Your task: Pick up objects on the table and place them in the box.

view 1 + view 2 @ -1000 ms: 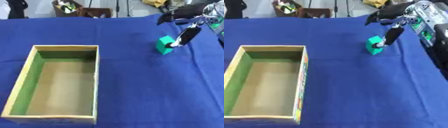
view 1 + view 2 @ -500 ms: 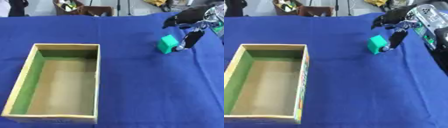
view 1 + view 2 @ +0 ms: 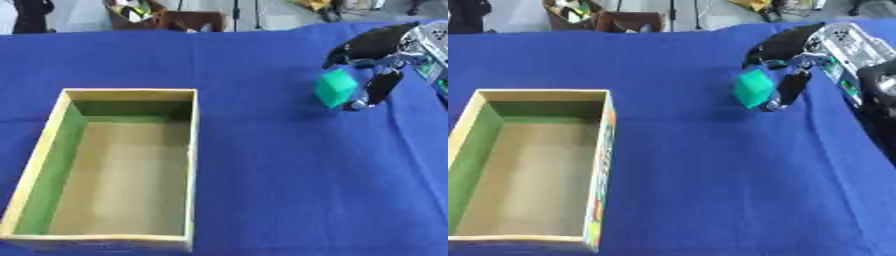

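A big blue cloth (image 3: pixel 262 190) covers the table. The open wooden box (image 3: pixel 61 100) sits on the left with nothing in it, and nothing lies between it and the block. The right hand (image 3: pixel 785 47) curls over the green block (image 3: pixel 335 88) near the table's far right. The right eye view shows more of the silver arm (image 3: pixel 850 42). A second ago the block sat flat on the cloth; now it is tilted.
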